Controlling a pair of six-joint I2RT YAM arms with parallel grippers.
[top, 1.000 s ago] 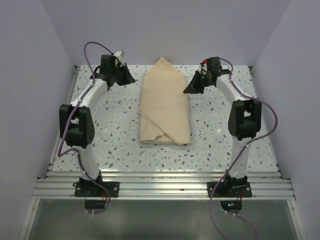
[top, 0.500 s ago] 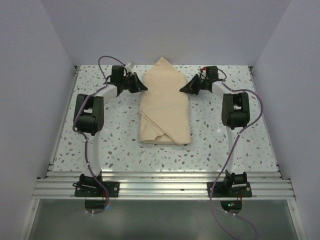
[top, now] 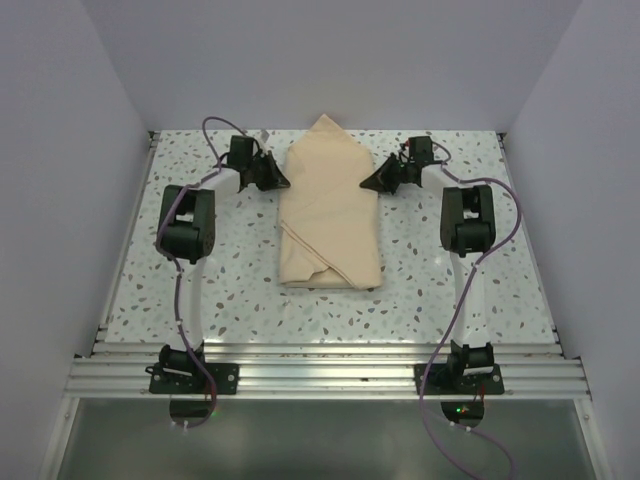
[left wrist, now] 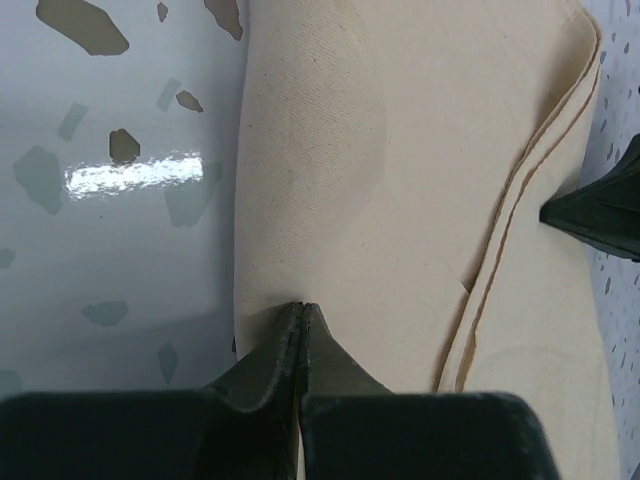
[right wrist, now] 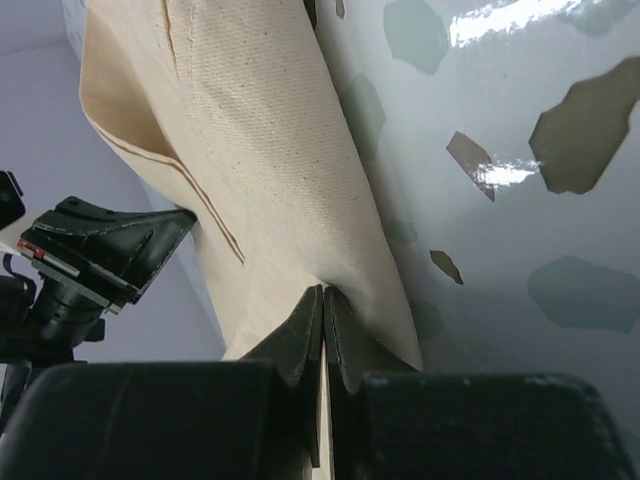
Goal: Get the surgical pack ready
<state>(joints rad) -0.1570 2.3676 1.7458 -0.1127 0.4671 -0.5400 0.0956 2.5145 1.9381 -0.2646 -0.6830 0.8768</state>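
Two end effectors flank the surgical pack (top: 328,205), one on each long side near its far half. The left end effector (left wrist: 302,308) has its fingers pressed together, tips touching the pack's left edge. The right end effector (right wrist: 323,292) is likewise closed, tips against the right edge. Whether either pinches a fold of cloth cannot be told.

The pack lies mid-worktop (top: 220,270), wrapped in tan sheet. Its long axis runs near to far, with a pointed corner aimed at the far wall and a blunt folded end facing the arm bases. Layered fold edges run diagonally across its near part.

Bare speckled worktop lies to the left and right of the pack. A band of it separates the near end from the metal rail (top: 330,372). The far point lies close to the back edge.
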